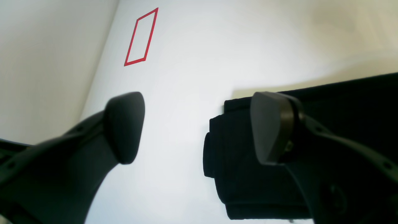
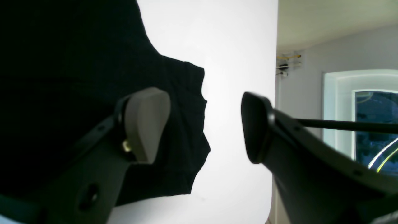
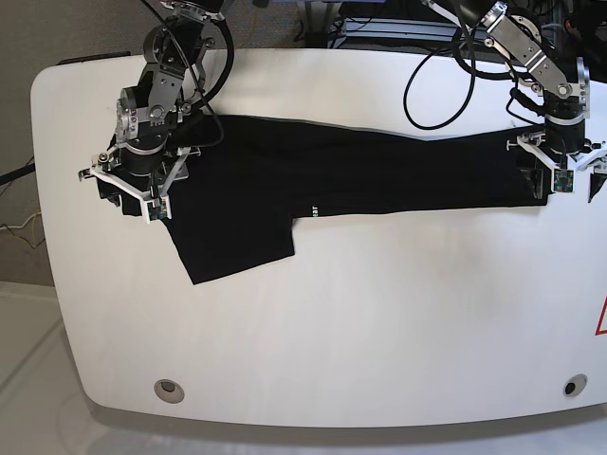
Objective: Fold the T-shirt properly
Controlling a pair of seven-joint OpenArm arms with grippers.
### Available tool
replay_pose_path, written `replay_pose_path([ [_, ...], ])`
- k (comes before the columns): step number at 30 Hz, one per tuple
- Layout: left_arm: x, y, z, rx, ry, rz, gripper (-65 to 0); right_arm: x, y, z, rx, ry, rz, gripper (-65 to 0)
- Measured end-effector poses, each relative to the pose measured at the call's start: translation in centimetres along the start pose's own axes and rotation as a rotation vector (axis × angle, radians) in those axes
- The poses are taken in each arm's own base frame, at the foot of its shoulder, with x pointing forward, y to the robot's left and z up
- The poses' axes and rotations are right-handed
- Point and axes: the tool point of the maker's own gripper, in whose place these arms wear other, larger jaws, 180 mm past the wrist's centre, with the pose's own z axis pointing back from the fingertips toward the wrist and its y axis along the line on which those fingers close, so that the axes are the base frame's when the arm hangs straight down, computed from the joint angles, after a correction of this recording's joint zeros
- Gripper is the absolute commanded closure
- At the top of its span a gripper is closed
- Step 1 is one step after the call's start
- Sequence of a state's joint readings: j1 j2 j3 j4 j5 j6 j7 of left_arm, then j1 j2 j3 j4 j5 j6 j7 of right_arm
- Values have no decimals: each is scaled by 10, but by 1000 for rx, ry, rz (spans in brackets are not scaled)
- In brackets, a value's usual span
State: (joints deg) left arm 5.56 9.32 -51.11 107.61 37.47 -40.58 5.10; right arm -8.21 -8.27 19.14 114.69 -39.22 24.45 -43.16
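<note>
Scene: black T-shirt (image 3: 313,175) lies stretched in a long band across the white table (image 3: 332,332) | Left gripper (image 1: 196,127): jaws apart, empty, straddling the bunched cloth end, likely readying a pinch | Right gripper (image 2: 205,124): also spread, grasping nothing, at the opposite end.

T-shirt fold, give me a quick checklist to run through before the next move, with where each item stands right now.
1. Left tool open: ok, its jaws stand wide apart.
2. Right tool open: ok, wide gap between the pads.
3. Each tool at an end of the T-shirt: ok, one at each end in the base view.
4. Cloth between the jaws: not ok, in both wrist views the edge shows only partway across between the pads and bare table fills most of the gap.
5. Shirt lying flat: not ok, the end by the left tool is bunched in layers.
6. Tools touching the cloth: cannot tell.
</note>
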Motion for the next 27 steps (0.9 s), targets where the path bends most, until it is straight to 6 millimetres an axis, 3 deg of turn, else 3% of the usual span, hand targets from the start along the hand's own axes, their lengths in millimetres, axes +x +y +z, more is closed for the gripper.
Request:
replay_pose_path([
  [2, -1, 0, -1, 0, 1, 20, -502, 1, 1, 0, 5, -4, -5, -395],
  [3, -1, 0, -1, 0, -5, 37, -501, 6, 24, 0, 138, -32, -36, -395],
  [7, -8, -1, -3, -3, 23, 42, -499, 21, 63, -2, 362, -119, -73, -395],
  [15, -10, -1, -2, -5, 28, 42, -499, 14, 107, -8, 549, -92, -168, -392],
  [27, -16, -2, 0, -7, 38, 49, -503, 42, 117, 4, 728, -217, -387, -389],
])
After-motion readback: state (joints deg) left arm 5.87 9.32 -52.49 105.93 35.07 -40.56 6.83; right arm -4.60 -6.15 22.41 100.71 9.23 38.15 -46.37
